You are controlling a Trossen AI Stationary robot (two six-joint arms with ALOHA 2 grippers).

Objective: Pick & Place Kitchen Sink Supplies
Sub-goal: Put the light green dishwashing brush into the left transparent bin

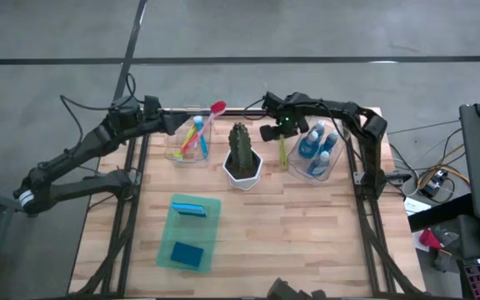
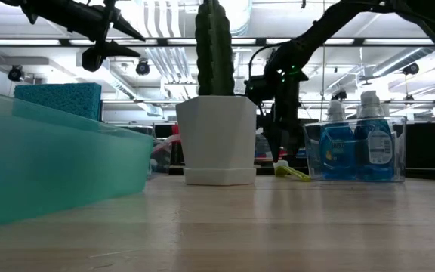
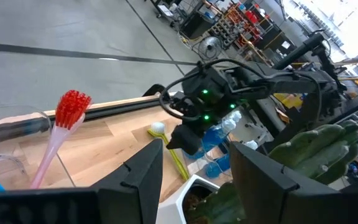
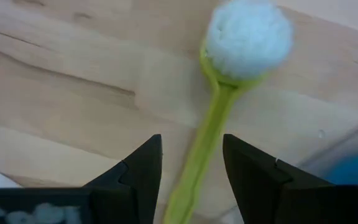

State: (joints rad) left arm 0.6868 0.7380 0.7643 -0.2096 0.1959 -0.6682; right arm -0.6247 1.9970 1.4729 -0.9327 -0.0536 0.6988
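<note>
1. Your target is the thin yellow-green brush with a white fluffy head (image 4: pixel 247 37). It lies flat on the pale wooden table (image 1: pixel 307 225), right of centre in the high view, between the green cactus in its white pot (image 1: pixel 242 154) and the clear plastic bin of small blue bottles (image 1: pixel 317 152).
2. Your right gripper (image 4: pixel 191 171) hangs directly over the brush handle. Its fingers stand apart, one on each side of the handle, and have not clamped on it. The tips do not touch the wood.
3. Your left gripper (image 3: pixel 194 180) waits in the upper left of the high view, beside the other clear plastic bin (image 1: pixel 189 142). Its fingers are apart and it holds nothing.
4. Judging by how things lie, much is sorted: the pink brush with red bristles (image 1: pixel 211 117) and other coloured brushes stand in the left bin, the bottles sit in the right bin, and a dark blue sponge (image 1: pixel 188 254) and a lighter blue sponge (image 1: pixel 189 207) rest on the translucent green tray (image 1: pixel 211 242) at lower left.
5. The yellow-green brush looks like the last loose item; it probably belongs in the brush bin.
6. Watch the cactus: it stands between the brush and that bin, so you need to carry over or around it. The bottle bin sits just beside the handle, leaving tight room.
</note>
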